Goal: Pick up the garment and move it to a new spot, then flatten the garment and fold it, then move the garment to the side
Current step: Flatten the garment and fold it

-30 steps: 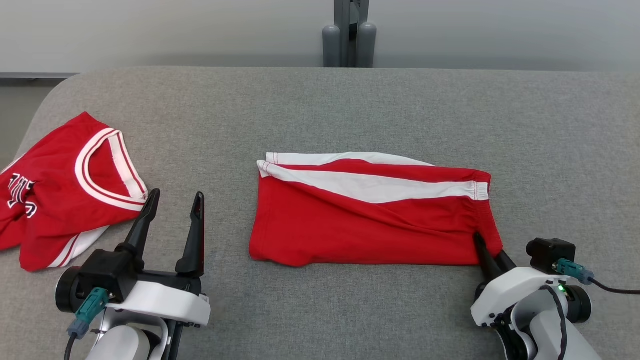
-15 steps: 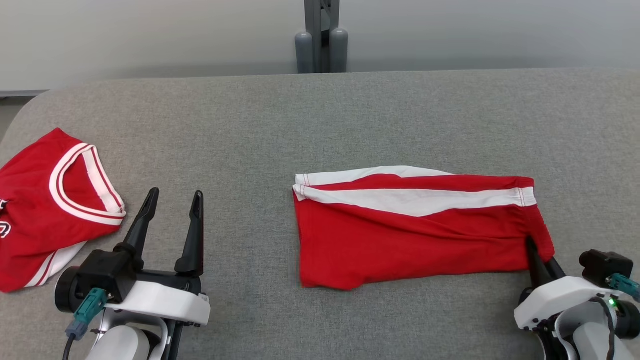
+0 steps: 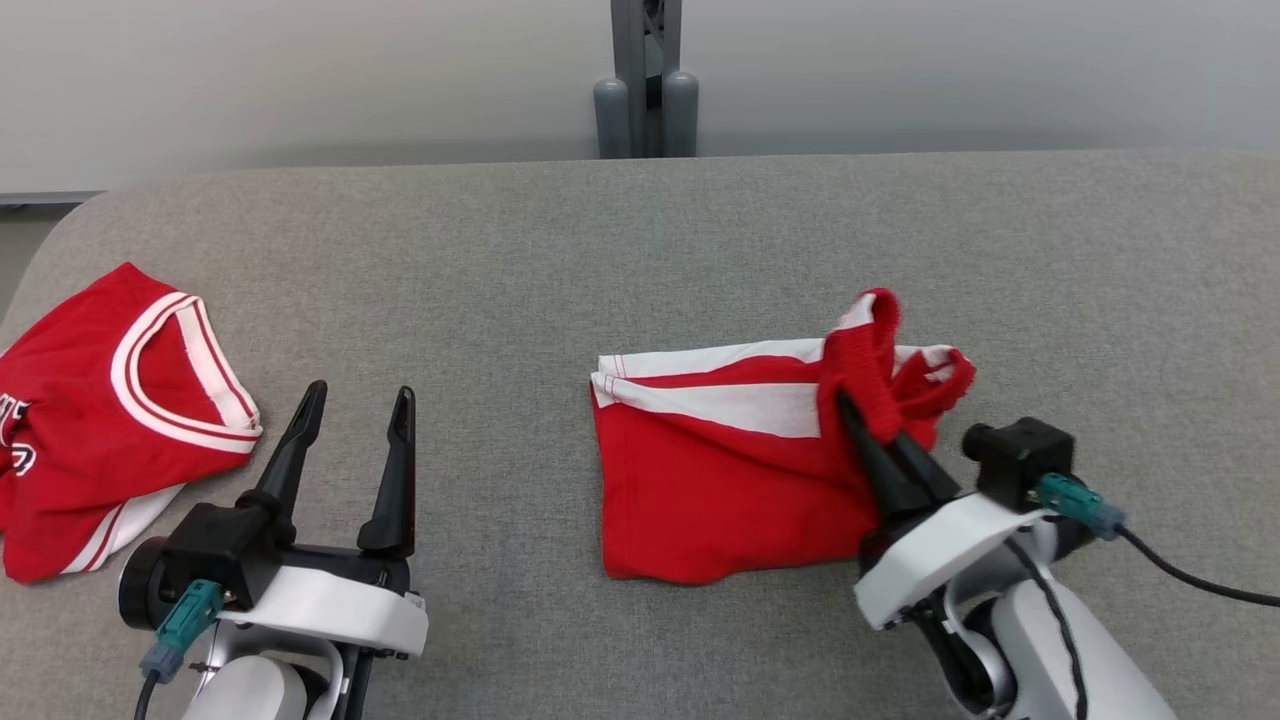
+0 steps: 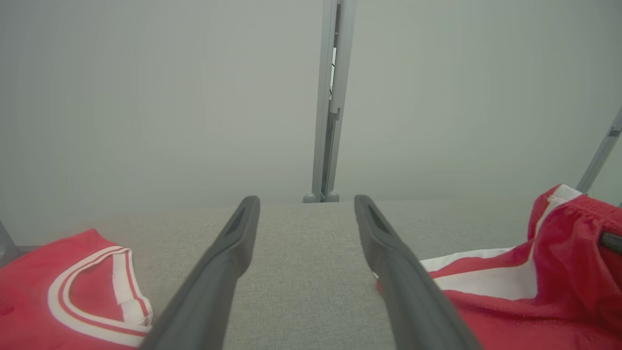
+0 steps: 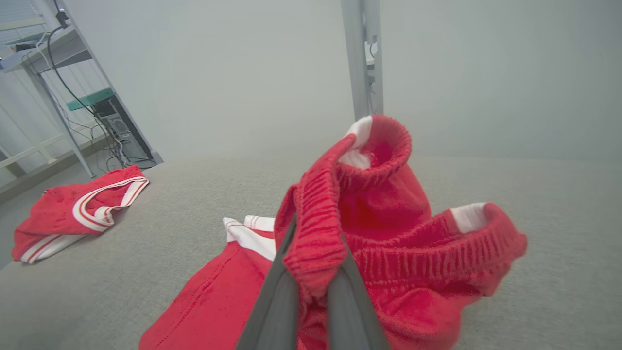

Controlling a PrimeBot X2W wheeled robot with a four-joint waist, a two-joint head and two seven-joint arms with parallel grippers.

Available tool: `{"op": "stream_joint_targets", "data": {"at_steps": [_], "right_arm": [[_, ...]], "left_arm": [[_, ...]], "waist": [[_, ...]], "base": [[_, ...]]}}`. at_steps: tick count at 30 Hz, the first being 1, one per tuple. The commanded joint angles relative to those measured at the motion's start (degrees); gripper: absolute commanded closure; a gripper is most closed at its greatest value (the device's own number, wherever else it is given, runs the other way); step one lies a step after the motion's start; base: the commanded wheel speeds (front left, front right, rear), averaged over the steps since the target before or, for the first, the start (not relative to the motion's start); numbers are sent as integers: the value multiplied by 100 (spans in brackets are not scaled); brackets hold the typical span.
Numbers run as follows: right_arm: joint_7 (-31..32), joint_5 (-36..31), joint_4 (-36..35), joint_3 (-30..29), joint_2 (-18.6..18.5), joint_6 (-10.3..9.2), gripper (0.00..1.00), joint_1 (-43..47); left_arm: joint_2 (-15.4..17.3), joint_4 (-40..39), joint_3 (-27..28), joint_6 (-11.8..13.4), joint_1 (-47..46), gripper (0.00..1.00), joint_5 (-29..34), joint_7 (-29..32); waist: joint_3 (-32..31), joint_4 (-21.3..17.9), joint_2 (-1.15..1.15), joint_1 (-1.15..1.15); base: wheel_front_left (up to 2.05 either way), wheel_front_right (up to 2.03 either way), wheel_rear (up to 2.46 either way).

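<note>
The garment is a pair of red shorts with a white side stripe, lying in the middle of the grey padded table. My right gripper is shut on the ribbed waistband and holds that end raised and bunched above the right part of the shorts. In the right wrist view the waistband curls up over my closed right gripper. My left gripper stands open and holds nothing at the lower left, left of the shorts. In the left wrist view the left gripper is open over bare table, with the shorts to its right.
A second red garment, a jersey with a white-trimmed collar, lies crumpled at the table's left edge; it appears too in the wrist views. A grey metal post stands behind the table's far edge. Shelving and cables stand off to the left.
My right gripper closed on the waistband end of the shorts, lifted it and carried it left over the rest of the cloth. The head camera also shifted. The left gripper stayed open.
</note>
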Motion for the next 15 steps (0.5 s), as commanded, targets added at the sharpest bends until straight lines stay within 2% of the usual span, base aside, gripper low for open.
{"op": "stream_joint_targets", "data": {"at_steps": [1,6,15], "right_arm": [[57,56,-70,142,-3,-2,100,-82],[288,331,103,973,26,-2,100,-402],[240,882,1260,2096,29,-2,100,-1191]], "left_arm": [[5,-4,4,3,-19,0,-19,7],[-68,43,-77,-51,-140,0,-26,12],[-222,198,-146,-151,-316,0,-38,-42]], "waist": [[2,53,0,0],[68,306,0,0],[238,758,0,0]], "base": [[0,0,0],[0,0,0],[0,0,0]]}}
